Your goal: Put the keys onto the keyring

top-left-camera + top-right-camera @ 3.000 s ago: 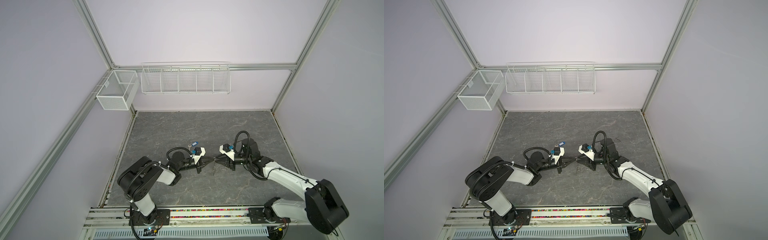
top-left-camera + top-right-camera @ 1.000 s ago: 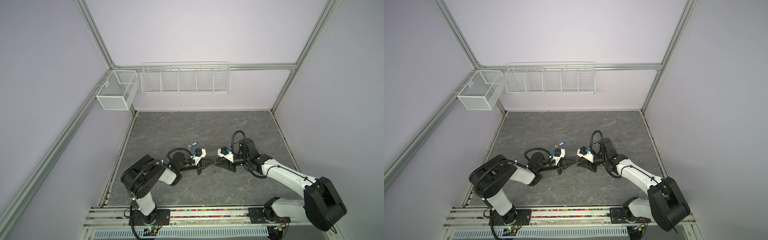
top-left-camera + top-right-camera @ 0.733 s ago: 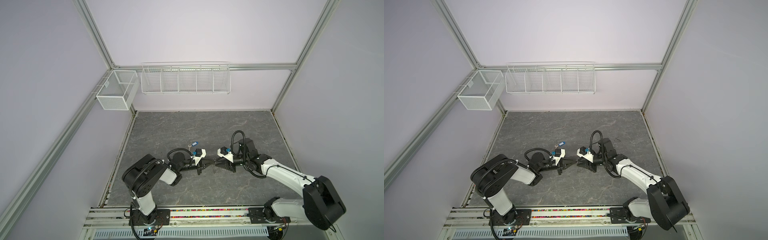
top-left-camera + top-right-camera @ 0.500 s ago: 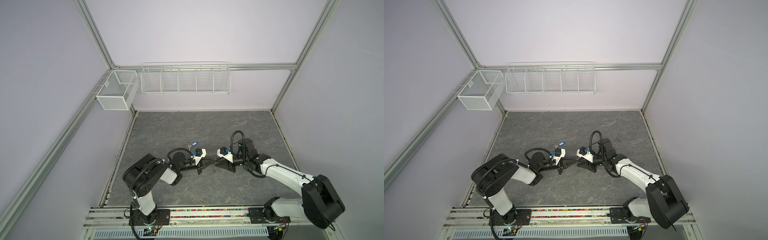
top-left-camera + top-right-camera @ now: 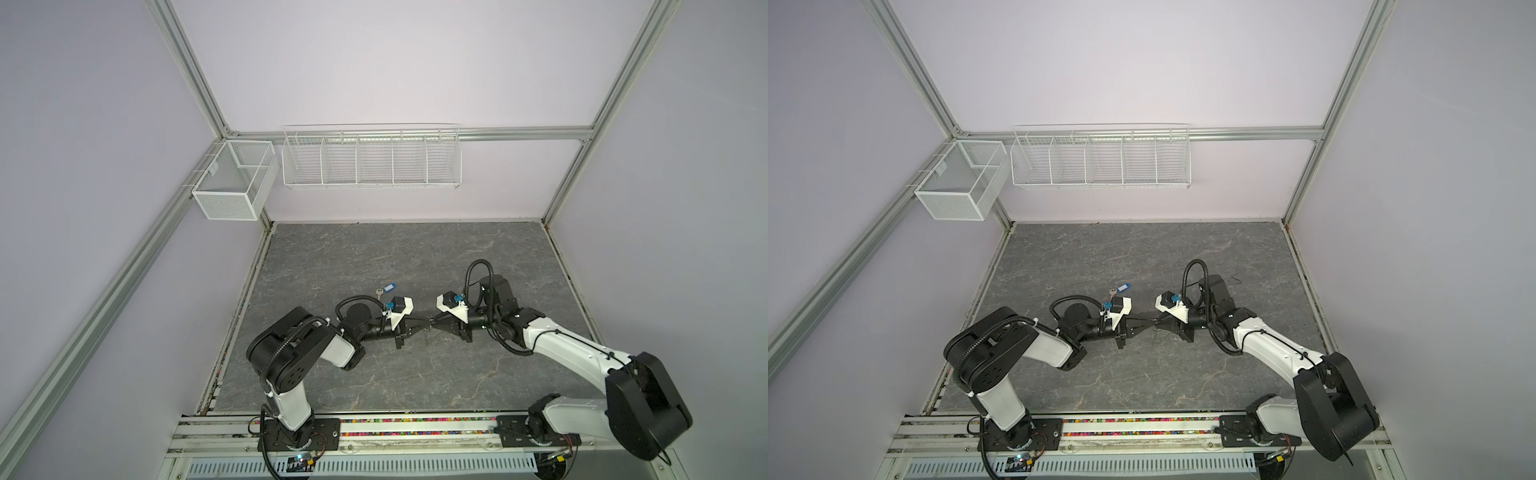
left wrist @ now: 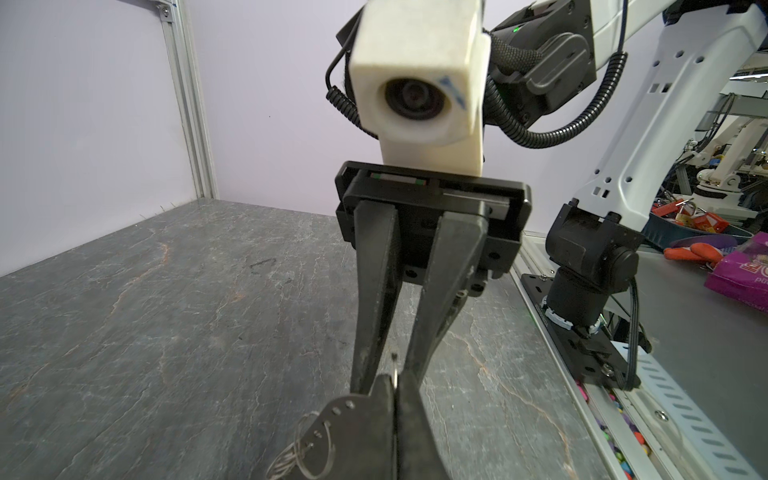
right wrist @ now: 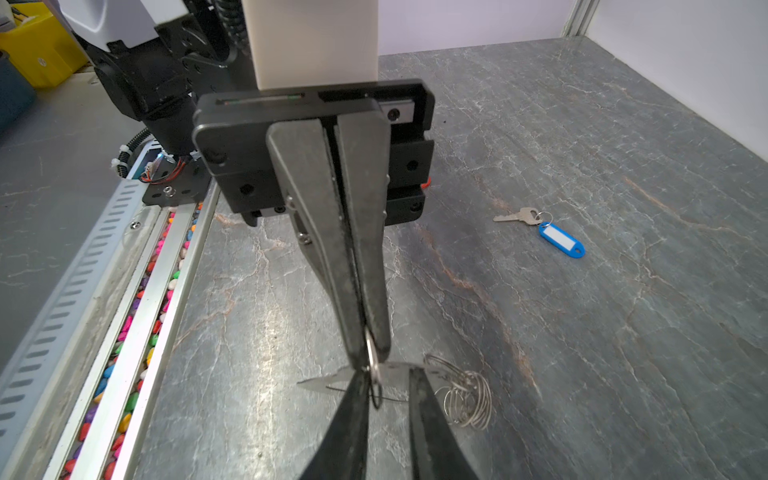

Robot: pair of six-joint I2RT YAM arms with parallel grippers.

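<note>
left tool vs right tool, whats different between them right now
The left tool is shut, fingers pressed together on the keyring; the right tool has its jaws apart. The left tool holds the keyring; the right tool only straddles one of its rings, with no firm grip showing. Shared: both reach low over the table, tip to tip in both top views.

Grey marbled counter (image 5: 374, 257). One silver key with a blue tag (image 5: 386, 288) lies flat near its middle.

White-and-black arms (image 5: 569, 348), corrugated black cables (image 6: 548, 137), tapered black jaws
</note>
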